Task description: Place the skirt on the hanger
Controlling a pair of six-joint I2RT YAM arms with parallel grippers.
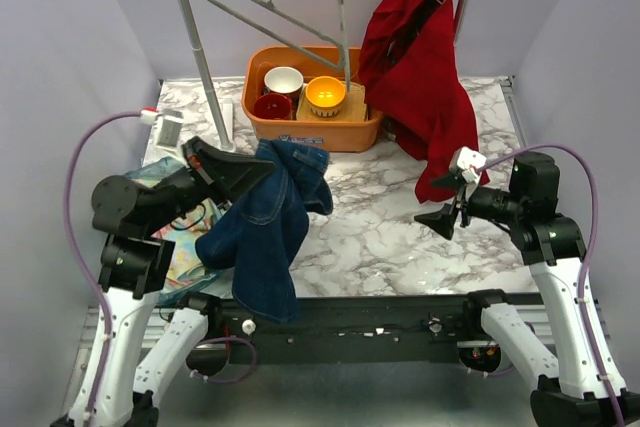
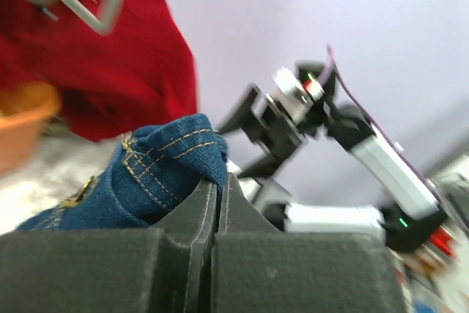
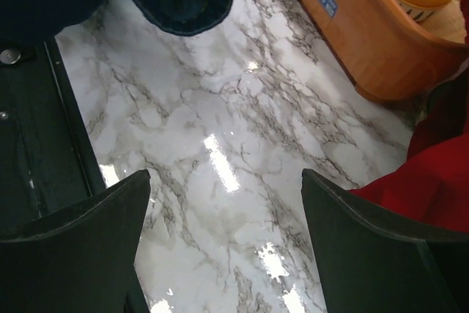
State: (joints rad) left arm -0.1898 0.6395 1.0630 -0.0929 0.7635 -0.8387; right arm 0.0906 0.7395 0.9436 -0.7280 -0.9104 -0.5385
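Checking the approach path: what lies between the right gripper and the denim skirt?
Only bare marble tabletop: the top external view shows nothing between the open right gripper and the denim skirt hanging from the left gripper; the right wrist view agrees.

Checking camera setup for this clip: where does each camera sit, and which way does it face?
Top external: above and behind the arms, looking down on the table; both arms show, left pincer shut on the denim skirt, right pincer open.
Left wrist: on the left arm, looking past its own shut fingers and the skirt toward the right arm.
Right wrist: looking down at the table between its own open fingers.
Shared: all three show the skirt.
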